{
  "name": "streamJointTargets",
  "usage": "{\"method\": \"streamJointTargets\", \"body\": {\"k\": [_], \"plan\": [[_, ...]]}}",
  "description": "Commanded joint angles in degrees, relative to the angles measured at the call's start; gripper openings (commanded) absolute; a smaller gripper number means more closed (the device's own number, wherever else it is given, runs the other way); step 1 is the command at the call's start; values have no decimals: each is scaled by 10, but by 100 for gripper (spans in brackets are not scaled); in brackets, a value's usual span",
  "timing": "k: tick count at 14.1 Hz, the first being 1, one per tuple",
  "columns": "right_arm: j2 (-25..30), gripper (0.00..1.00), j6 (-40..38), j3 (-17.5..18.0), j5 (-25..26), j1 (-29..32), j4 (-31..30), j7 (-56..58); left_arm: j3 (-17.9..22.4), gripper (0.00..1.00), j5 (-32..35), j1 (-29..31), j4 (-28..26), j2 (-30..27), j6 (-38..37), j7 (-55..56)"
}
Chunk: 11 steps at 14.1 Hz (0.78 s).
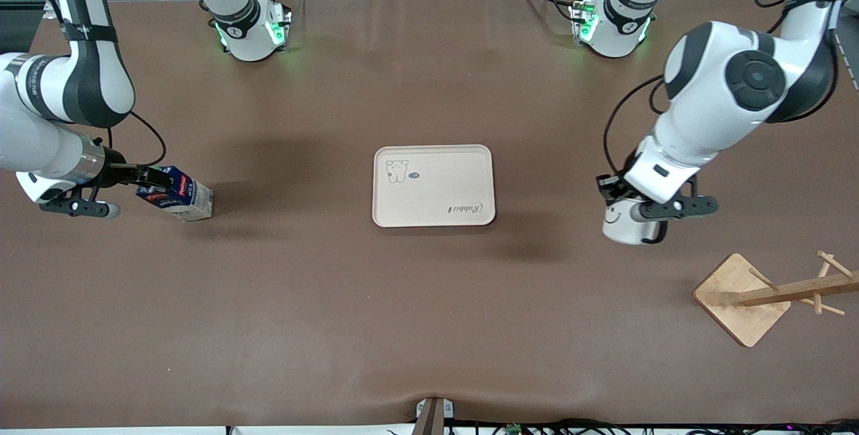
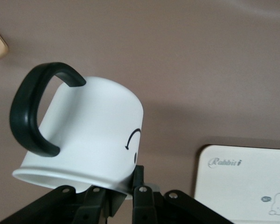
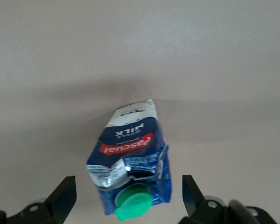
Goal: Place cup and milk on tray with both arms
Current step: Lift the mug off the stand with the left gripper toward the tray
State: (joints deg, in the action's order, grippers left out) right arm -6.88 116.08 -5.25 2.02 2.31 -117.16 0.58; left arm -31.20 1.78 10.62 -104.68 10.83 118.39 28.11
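Fingers of the left gripper (image 1: 621, 195) pinch the rim of the smiley cup (image 1: 621, 221), lifted near the wooden stand (image 1: 741, 297). Right gripper (image 3: 128, 198) fingers are wide apart around the milk carton (image 1: 178, 194), which stands upright on the table. Next, it should squeeze the milk, then both go to the tray (image 1: 433, 185).

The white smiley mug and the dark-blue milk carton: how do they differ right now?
The white smiley mug is round and clamped at its rim by the left gripper. The dark-blue milk carton is boxy, upright, between the right gripper's open fingers. Neither is on the cream tray.
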Motion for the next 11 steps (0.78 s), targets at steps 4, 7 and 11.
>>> {"method": "streamJointTargets", "body": {"k": [4,7,11], "plan": [[34,100,169,5,23,7,-111,-2,-3,0,-22,-83,112,82,-114,183],[35,27,169,5,23,7,-114,-6,-3,0,-22,-131,115,119,-115,261],[41,0,120,5,20,6,-100,-8,-3,0,-42,-174,120,167,-114,323]]}}
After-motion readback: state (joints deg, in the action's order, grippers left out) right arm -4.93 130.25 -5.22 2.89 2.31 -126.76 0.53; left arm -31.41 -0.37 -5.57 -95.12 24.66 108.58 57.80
